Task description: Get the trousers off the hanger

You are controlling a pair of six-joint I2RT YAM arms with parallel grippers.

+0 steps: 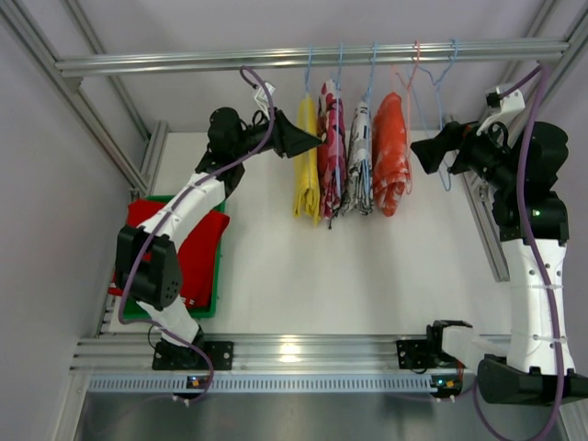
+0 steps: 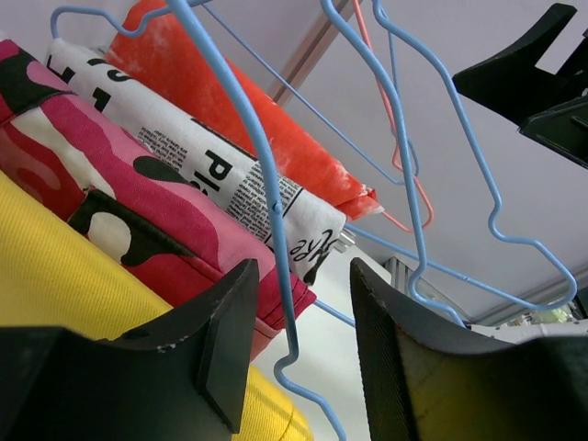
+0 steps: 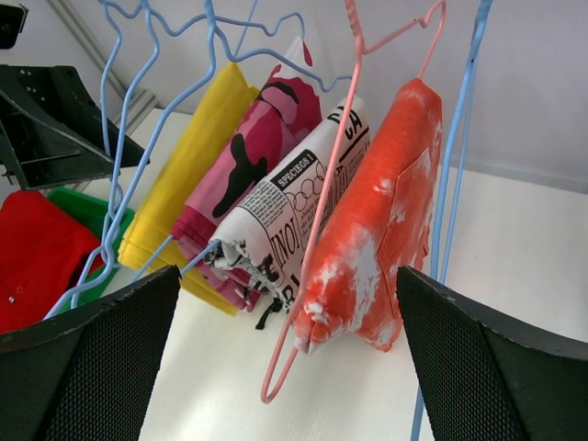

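Observation:
Yellow trousers (image 1: pixel 306 163) hang folded over a blue hanger (image 2: pixel 276 211) at the left end of the row on the rail. My left gripper (image 1: pixel 315 140) is at their upper edge. In the left wrist view its jaws (image 2: pixel 303 344) stand partly open around that hanger's wire, with a gap on both sides, and the yellow trousers (image 2: pixel 55 276) lie just left of them. Red trousers (image 1: pixel 188 248) lie in a green tray (image 1: pixel 218 276). My right gripper (image 1: pixel 418 152) hangs wide open and empty beside the orange-and-white garment (image 3: pixel 377 220).
Pink camouflage (image 1: pixel 331 152) and newspaper-print (image 1: pixel 360 156) garments hang between the yellow and orange ones. An empty blue hanger (image 1: pixel 446 101) hangs near my right gripper. The metal rail (image 1: pixel 184 62) crosses the back, and frame posts line both sides.

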